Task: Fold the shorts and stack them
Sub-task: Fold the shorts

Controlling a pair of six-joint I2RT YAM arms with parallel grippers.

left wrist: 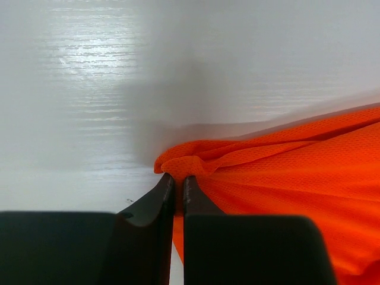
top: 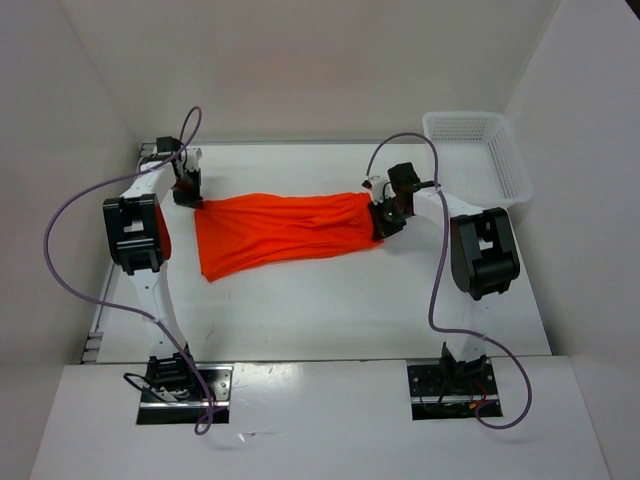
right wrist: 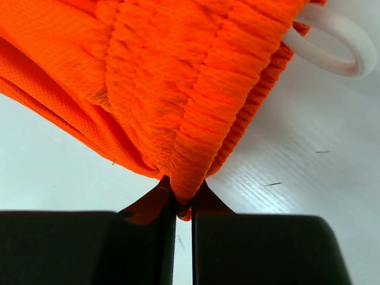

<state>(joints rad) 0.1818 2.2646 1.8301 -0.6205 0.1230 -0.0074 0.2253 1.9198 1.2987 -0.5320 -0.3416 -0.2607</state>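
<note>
The bright orange shorts [top: 280, 232] lie stretched across the white table between my two arms. My left gripper [top: 188, 196] is shut on the far left corner of a leg hem, seen pinched between the jaws in the left wrist view [left wrist: 179, 178]. My right gripper [top: 386, 218] is shut on the gathered elastic waistband [right wrist: 196, 119] at the right end. A loop of the white drawstring [right wrist: 332, 41] shows beside the waistband in the right wrist view. The shorts [left wrist: 285, 178] fill the right of the left wrist view.
A white mesh basket [top: 478, 150] stands at the far right corner of the table [top: 330, 310]. White walls enclose the table on three sides. Purple cables loop from both arms.
</note>
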